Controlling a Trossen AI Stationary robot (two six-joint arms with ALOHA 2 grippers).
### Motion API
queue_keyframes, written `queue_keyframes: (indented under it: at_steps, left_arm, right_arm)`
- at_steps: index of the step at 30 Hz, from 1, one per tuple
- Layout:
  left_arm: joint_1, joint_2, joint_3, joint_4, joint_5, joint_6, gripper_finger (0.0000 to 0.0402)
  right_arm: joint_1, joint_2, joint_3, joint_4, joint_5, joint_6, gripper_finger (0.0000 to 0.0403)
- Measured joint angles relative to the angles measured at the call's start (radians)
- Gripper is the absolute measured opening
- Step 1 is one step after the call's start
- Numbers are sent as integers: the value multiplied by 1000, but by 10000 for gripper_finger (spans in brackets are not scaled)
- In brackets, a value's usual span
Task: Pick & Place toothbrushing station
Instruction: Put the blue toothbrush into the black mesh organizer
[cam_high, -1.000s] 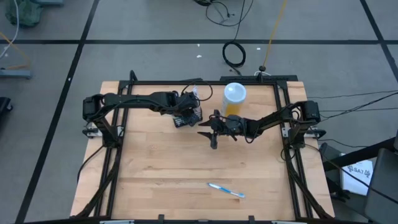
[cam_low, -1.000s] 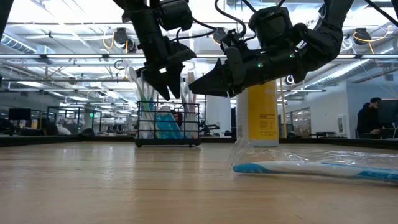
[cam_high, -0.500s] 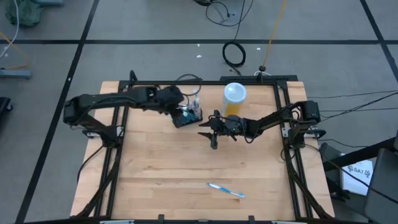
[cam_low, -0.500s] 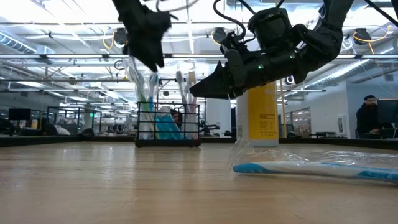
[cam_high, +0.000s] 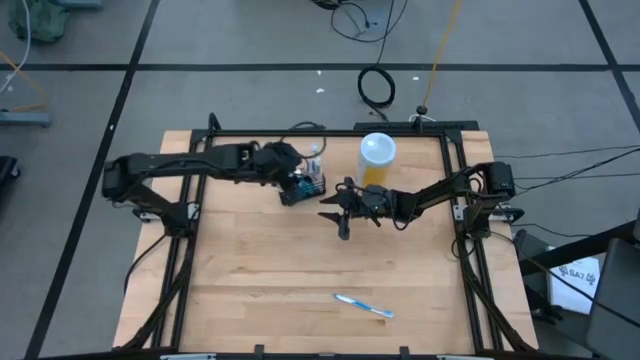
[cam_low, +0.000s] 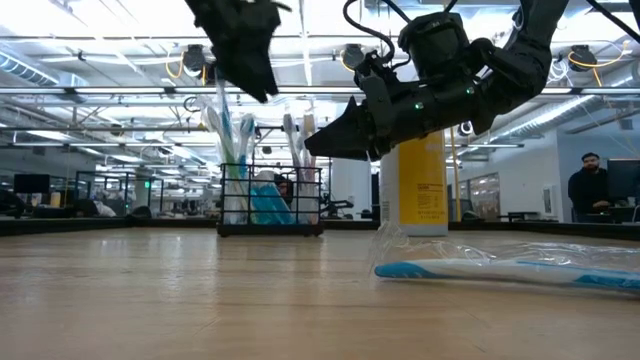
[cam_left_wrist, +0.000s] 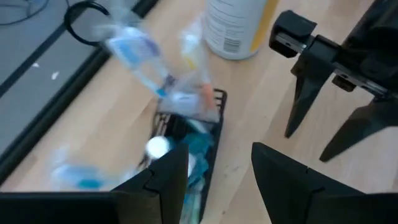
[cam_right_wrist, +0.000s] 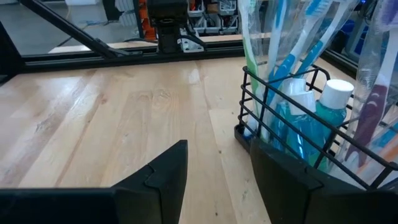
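And there's the toothbrushing station, a small black wire rack with slatted sides, standing upright on the wooden surface just above centre in the high view. In the low view the rack sits left of centre, flat on its base, with wrapped toothbrushes poking up well above its rim and a teal, white-capped bottle tucked inside. From the right wrist it fills the right side, bars close-set.
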Motion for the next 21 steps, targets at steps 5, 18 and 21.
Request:
queue_keyframes:
  at_steps: [5,18,21]
  left_arm:
    - [-1,87,-4,31,58,-39,184]
    - [1,184,-6,109,94,-87,184]
    - [0,185,-6,106,39,-116,184]
  right_arm:
    - [0,0,0,-1,0,7,171]
    - [0,0,0,-5,0,7,171]
    - [0,0,0,-8,0,7,171]
